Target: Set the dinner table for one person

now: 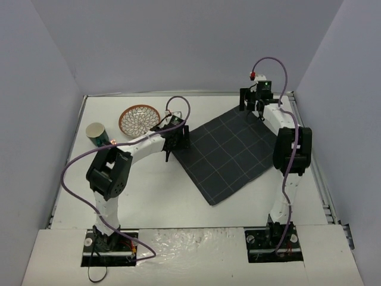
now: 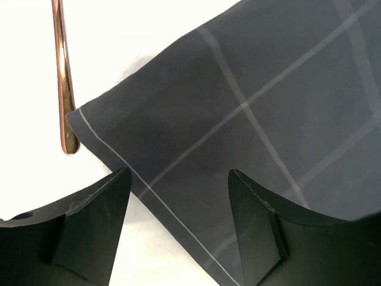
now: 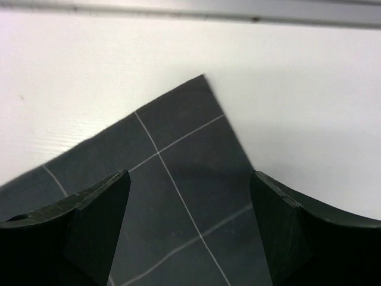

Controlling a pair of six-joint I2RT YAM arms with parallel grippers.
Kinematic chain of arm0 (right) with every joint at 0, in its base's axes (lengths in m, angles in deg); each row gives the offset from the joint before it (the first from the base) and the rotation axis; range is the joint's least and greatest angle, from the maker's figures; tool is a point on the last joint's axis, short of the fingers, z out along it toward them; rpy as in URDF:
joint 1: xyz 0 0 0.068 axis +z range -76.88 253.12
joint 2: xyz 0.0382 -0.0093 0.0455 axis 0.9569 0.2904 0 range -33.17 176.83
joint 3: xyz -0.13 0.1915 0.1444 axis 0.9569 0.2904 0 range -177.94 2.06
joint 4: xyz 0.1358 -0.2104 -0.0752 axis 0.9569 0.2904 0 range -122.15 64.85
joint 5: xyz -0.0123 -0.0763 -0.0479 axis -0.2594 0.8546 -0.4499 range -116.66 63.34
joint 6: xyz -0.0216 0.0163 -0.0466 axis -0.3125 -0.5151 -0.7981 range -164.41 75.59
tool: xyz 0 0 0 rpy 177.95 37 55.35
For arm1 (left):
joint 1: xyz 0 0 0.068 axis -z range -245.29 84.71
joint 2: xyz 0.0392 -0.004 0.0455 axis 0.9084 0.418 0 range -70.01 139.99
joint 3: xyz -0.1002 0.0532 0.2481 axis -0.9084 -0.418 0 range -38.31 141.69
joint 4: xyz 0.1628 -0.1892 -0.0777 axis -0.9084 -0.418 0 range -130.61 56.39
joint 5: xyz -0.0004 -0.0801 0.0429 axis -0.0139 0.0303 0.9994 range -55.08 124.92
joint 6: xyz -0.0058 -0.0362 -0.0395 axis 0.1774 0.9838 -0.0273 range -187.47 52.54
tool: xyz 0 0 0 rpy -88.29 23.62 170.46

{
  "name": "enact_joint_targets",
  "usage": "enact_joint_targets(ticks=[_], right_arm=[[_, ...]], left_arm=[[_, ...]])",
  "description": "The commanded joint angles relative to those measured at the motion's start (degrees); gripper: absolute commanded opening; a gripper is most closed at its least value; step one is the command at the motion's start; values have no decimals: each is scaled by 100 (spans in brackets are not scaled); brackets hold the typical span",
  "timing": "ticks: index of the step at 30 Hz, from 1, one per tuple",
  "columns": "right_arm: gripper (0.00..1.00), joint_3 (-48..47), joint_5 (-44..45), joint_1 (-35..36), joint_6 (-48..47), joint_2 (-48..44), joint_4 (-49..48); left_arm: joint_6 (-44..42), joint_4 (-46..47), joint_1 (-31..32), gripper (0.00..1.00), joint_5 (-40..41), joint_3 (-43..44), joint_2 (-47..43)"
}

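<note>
The dinner table (image 1: 155,190) is a large white tabletop. A dark grey cloth (image 1: 229,152) with thin grid lines lies flat on it, turned at an angle, right of centre. My left gripper (image 1: 174,140) hangs over the cloth's left corner. In the left wrist view that gripper (image 2: 178,173) is open, with the cloth (image 2: 268,107) under it and nothing between its fingers. My right gripper (image 1: 256,106) is over the cloth's far corner. Its wrist view shows the gripper (image 3: 190,174) open and empty above the cloth (image 3: 184,137).
A round patterned plate (image 1: 139,120) and a green cup (image 1: 97,133) stand at the back left. A copper utensil handle (image 2: 62,77) lies on the white top by the cloth's left corner. Grey walls close in three sides, and a rail (image 3: 178,9) runs along the far edge.
</note>
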Motion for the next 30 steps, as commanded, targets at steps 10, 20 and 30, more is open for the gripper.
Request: enact_joint_targets(ticks=[10,20,30], right_arm=[[65,3131,-31,-1248,1606,-2688,-423],[52,4075,-238,-1693,1837,-2577,-1066],[46,4532,-76,-1904,2060,-2103,-1443]], left_arm=[[-400,422,1056,51,-802,-179,-770],[-277,846,1524,38,-875,-987,-490],[-33,843,1663,34,-873,-1494,-291]])
